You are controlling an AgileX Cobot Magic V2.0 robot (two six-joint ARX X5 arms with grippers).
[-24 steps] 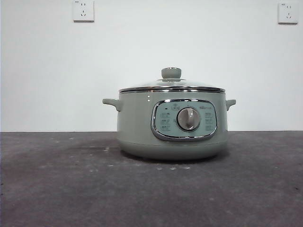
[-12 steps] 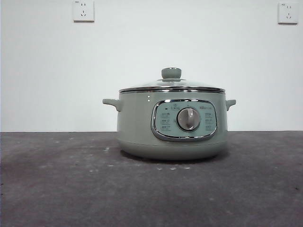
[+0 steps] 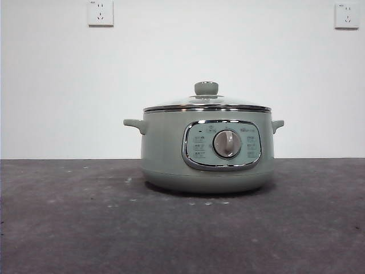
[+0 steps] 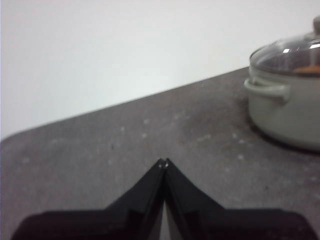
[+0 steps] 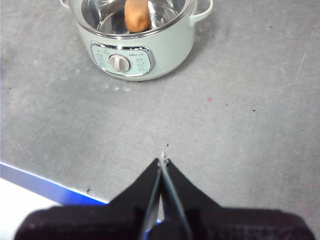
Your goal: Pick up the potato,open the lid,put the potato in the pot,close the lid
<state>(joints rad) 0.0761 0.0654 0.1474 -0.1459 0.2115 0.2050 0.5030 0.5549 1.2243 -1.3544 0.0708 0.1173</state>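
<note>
The pale green pot stands on the dark table with the glass lid shut on it. The right wrist view shows the pot from above with the orange-brown potato inside, seen through the lid. The left wrist view shows the pot off to the side and a bit of orange under the lid. My left gripper is shut and empty over bare table, well away from the pot. My right gripper is shut and empty, high near the table's front edge.
Two wall sockets sit on the white wall behind. The grey table's front edge with a blue strip shows below my right gripper. Small pale specks lie on the table in front of the pot.
</note>
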